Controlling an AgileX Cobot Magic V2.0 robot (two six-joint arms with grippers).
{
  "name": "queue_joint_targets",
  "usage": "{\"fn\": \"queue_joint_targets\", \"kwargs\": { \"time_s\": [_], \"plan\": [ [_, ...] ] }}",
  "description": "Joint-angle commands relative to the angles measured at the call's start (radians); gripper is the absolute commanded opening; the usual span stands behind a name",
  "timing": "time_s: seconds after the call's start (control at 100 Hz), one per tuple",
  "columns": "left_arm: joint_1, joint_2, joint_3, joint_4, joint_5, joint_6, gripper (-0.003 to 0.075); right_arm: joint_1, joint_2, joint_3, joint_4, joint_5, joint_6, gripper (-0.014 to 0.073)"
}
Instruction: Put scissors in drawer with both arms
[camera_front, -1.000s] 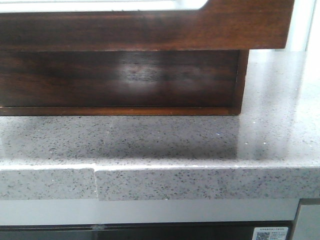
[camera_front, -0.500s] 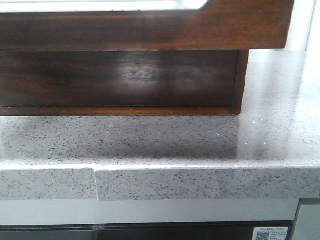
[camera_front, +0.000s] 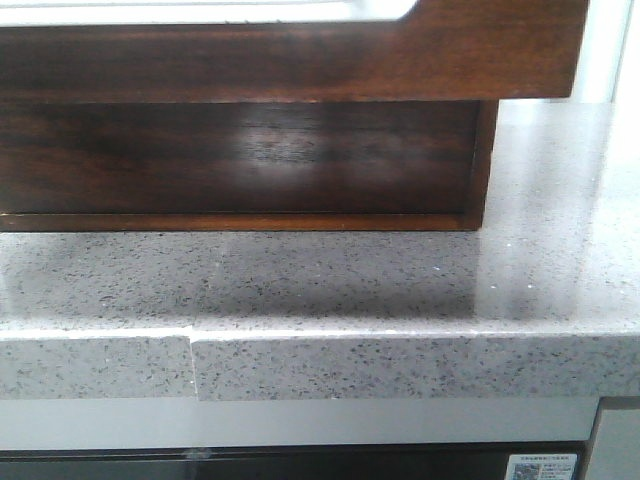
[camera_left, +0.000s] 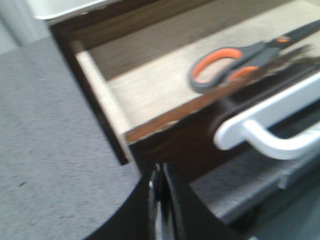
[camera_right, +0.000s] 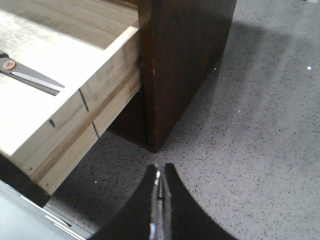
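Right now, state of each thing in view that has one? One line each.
drawer: pulled open, pale floor showing.
scissors: lying flat inside the drawer, blades closed, free of both grippers.
left gripper: shut, holding nothing, in front of the drawer's front edge.
right gripper: shut, holding nothing, over the speckled counter near the cabinet corner.

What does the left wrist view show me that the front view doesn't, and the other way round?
Only the left wrist view shows the drawer's inside, with the scissors lying on its floor, plus the shut, empty left gripper. Only the front view shows the counter's front edge and the label below it. Both show the dark brown drawer pulled open over the speckled grey countertop.
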Motion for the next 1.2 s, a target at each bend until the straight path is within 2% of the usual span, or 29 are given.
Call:
{"fn": "queue_joint_targets", "kwargs": {
  "time_s": [0.0, 0.08, 0.22, 0.29, 0.54, 0.61, 1.19],
  "plan": [
    [-0.006, -0.040, 0.041, 0.097, -0.207, -0.140, -0.0020, -0.006, -0.004, -0.025, 0.016, -0.075, -0.001, -0.0069],
    [0.005, -0.107, 0.142, 0.136, -0.351, -0.207, -0.0020, -0.006, -0.004, -0.025, 0.016, -0.075, -0.001, -0.0069],
    [0.070, -0.229, 0.368, 0.138, -0.576, -0.207, -0.0020, -0.006, -0.004, -0.025, 0.016, -0.075, -0.001, -0.0069],
    [0.119, -0.283, 0.469, 0.112, -0.635, -0.209, -0.0020, -0.006, -0.004, -0.025, 0.016, -0.075, -0.001, -0.0069],
    [0.247, -0.415, 0.661, 0.088, -0.661, -0.248, -0.0020, -0.006, -0.004, -0.025, 0.016, -0.075, -0.001, -0.0069],
    [0.252, -0.460, 0.699, 0.088, -0.688, -0.265, -0.0020, -0.006, -0.004, -0.025, 0.016, -0.075, -0.001, -0.0069],
    [0.225, -0.455, 0.697, 0.083, -0.686, -0.283, -0.0020, -0.006, -0.002, -0.025, 0.016, -0.076, -0.001, -0.0069]
  ]
}}
